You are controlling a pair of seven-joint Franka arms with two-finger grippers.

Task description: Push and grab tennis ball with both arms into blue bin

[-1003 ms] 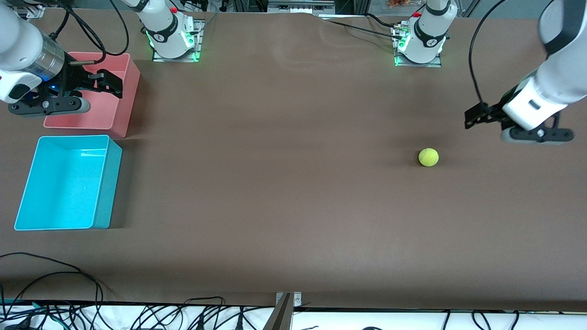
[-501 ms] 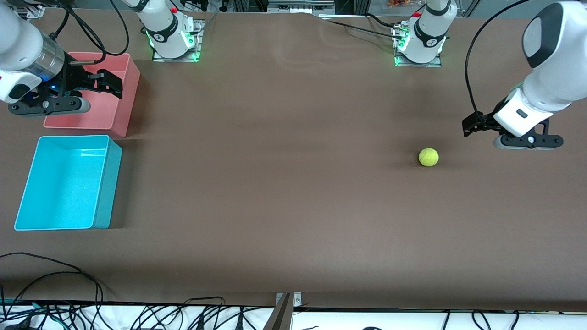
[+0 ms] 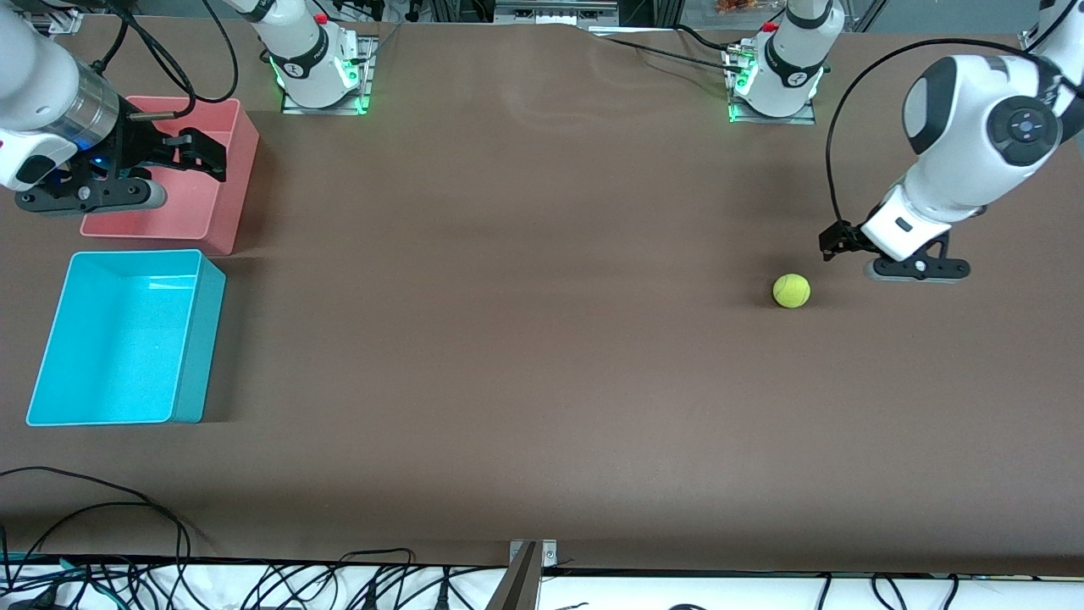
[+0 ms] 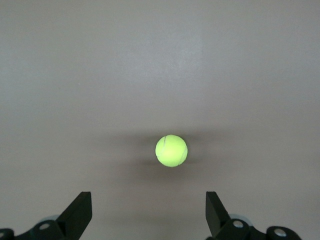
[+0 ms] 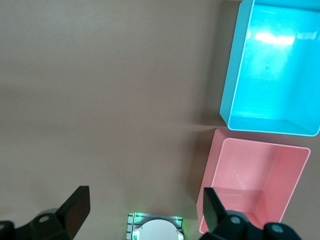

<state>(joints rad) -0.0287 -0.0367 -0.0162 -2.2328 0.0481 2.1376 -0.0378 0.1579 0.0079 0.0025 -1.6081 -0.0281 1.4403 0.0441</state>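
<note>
The tennis ball (image 3: 791,290) lies on the brown table toward the left arm's end. My left gripper (image 3: 835,244) hangs well above bare table near the ball, open and empty. In the left wrist view the ball (image 4: 171,150) lies ahead of the gripper (image 4: 148,214), centred between its spread fingers (image 4: 80,214) and not touching them. The blue bin (image 3: 200,339) stands empty at the right arm's end. My right gripper (image 3: 207,156) waits open over the pink bin, holding nothing. The right wrist view looks past its gripper (image 5: 145,210) at the blue bin (image 5: 231,85).
A pink bin (image 3: 235,182) stands empty beside the blue bin, farther from the front camera; it also shows in the right wrist view (image 5: 210,180). Two green-lit arm bases (image 3: 320,76) (image 3: 775,80) sit along the table's back edge. Cables (image 3: 127,542) trail at the near edge.
My left arm has swung down and toward the ball, bringing its open gripper nearer to it, still well above the table. The ball and my right arm have not moved.
</note>
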